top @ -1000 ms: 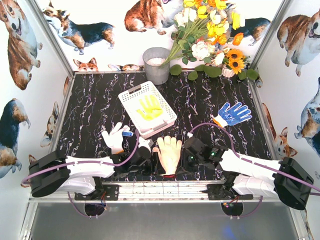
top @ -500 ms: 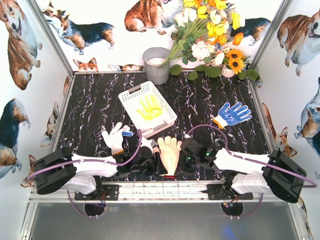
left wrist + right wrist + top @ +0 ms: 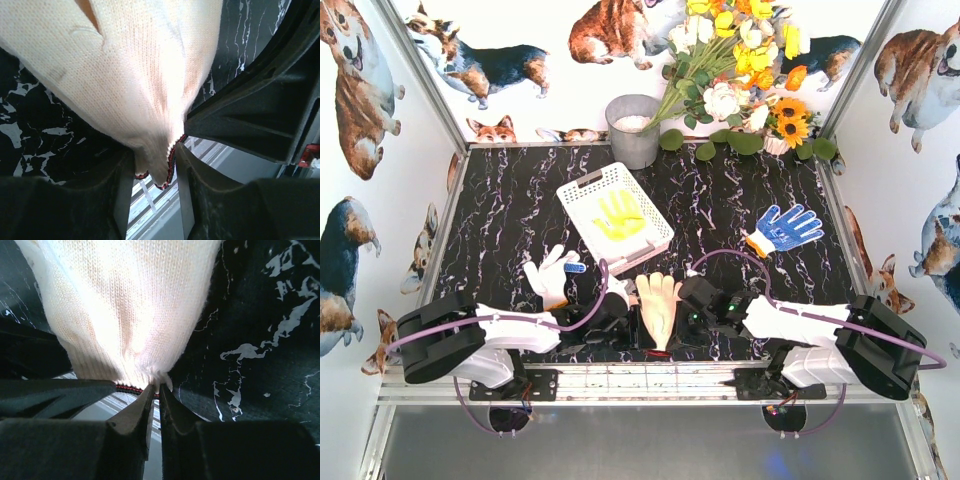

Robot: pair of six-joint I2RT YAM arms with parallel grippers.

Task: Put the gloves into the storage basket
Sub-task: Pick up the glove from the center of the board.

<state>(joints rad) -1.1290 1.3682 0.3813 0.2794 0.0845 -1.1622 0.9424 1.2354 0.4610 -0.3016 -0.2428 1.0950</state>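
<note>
Top external: left gripper (image 3: pixel 642 338) moved slightly right, right gripper (image 3: pixel 676 338) slightly left; glove (image 3: pixel 658 300) stayed about in place.

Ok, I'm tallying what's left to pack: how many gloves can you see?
4. A yellow glove lies in the white basket; a blue-dotted glove lies far right; a white glove near left; a cream glove near centre. Others could be hidden from view.

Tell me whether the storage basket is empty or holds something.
Not empty. In the top view a yellow glove lies spread flat, fingers fanned, inside the white storage basket.
</note>
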